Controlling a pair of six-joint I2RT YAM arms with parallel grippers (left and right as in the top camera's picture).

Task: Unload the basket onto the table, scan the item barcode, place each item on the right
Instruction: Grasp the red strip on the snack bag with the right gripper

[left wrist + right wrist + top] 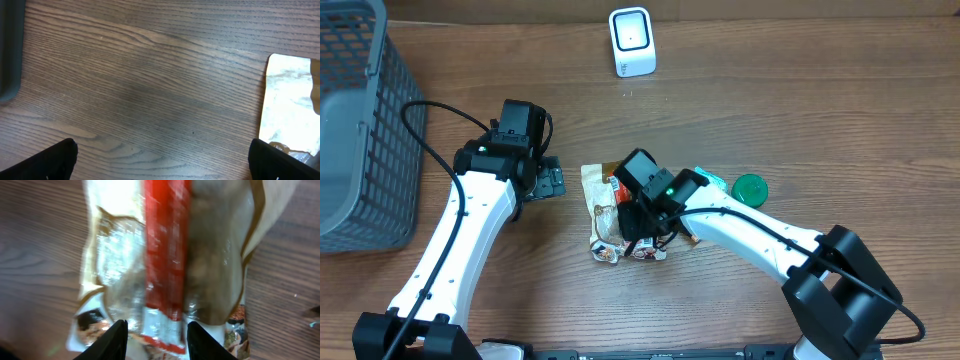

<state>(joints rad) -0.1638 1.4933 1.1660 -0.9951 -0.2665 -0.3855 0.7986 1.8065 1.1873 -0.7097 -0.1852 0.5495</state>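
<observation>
No legible text.
Print on the snack pouch (pixel 215 255) and its red band (pixel 167 245) is blurred beyond reading.

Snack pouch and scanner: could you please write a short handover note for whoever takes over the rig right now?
Left gripper: open, empty, over bare table beside the snack pouch.
Right gripper: partly closed, over the snack pouch, not yet pinching it.
Scanner: upright at the table's far side, apart from the pouch.
Done: pouch reached, not yet grasped. Left: grasp it, carry it to the scanner and present its barcode, which is not visible yet.
</observation>
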